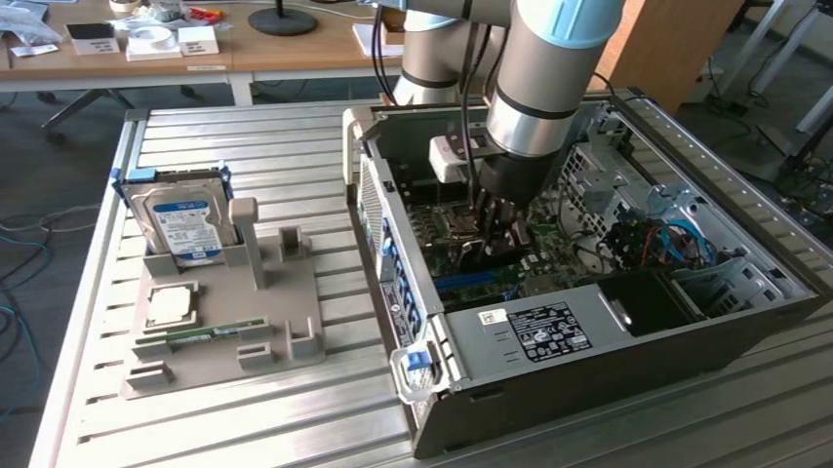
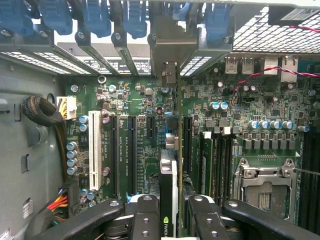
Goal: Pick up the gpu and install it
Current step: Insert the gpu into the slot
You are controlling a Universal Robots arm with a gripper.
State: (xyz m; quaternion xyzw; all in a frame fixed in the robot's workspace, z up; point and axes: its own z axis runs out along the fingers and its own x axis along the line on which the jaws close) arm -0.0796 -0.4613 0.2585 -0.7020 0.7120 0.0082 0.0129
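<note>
My gripper (image 1: 501,226) reaches down inside the open computer case (image 1: 560,336), just above the motherboard (image 2: 140,100). It is shut on the gpu (image 2: 169,175), which I see edge-on in the wrist view as a thin card with a green logo. One black finger (image 2: 145,215) and the other finger press on its two faces. The card stands upright among the long black slots (image 2: 131,150). Its far end reaches the case's rear wall by the metal bracket (image 2: 170,75). In the exterior view the gpu (image 1: 489,258) is a dark shape under the fingers.
A grey parts holder (image 1: 221,327) on the exterior view's left carries a blue-labelled hard drive (image 1: 182,219), a processor chip (image 1: 170,305) and a RAM stick (image 1: 202,334). Inside the case are a processor socket (image 2: 265,187), blue slot clips (image 2: 95,17) and cable bundles (image 2: 42,112).
</note>
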